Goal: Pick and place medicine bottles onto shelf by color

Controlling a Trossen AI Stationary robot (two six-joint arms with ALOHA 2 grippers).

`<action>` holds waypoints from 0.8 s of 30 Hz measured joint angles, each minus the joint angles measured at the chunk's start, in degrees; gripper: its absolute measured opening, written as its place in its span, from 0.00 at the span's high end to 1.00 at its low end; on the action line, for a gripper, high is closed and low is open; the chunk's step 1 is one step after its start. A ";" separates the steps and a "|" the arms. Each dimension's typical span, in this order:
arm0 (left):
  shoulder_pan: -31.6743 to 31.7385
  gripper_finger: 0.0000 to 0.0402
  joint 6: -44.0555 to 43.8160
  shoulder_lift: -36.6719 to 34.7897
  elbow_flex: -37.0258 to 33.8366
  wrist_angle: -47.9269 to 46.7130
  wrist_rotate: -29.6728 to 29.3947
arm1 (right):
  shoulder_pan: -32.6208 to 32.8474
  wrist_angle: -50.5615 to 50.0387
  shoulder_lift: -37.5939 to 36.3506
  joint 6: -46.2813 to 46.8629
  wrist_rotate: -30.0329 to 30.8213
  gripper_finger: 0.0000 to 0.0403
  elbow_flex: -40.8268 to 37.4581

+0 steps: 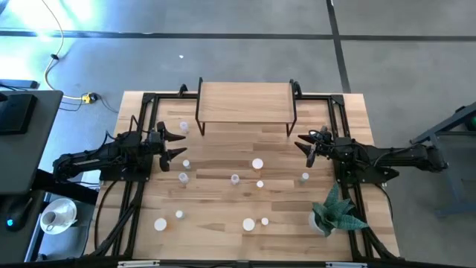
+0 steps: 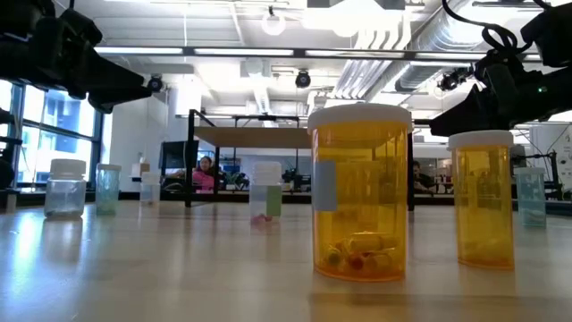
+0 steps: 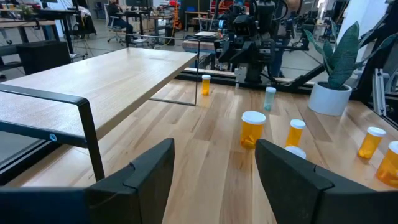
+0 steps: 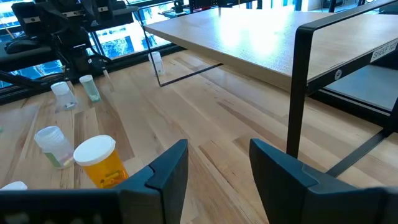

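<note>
Several small medicine bottles with white caps stand upright on their bases across the wooden tabletop (image 1: 223,193); a large orange one (image 2: 359,191) and a slimmer orange one (image 2: 483,199) are nearest the low view. The light-wood shelf (image 1: 245,102) stands on black legs at the far middle, with nothing on top. My left gripper (image 1: 178,145) is open above the table at the left, fingers pointing right; its view shows orange bottles (image 3: 252,129) ahead. My right gripper (image 1: 303,144) is open at the right, pointing left, an orange bottle (image 4: 99,160) before it.
A potted green plant (image 1: 336,211) in a white pot stands at the near right. Black frame rails (image 1: 137,186) run along both table sides. A white cup (image 1: 50,219) sits off the table at the left. People sit in the room behind.
</note>
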 joint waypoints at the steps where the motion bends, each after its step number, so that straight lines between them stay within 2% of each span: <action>1: 0.01 0.47 0.00 0.01 0.00 0.00 0.00 | 0.02 0.01 0.01 0.00 0.01 0.60 0.01; 24: 0.00 0.47 0.00 0.01 0.00 0.00 0.02 | 0.01 0.00 0.00 0.00 -0.01 0.60 0.00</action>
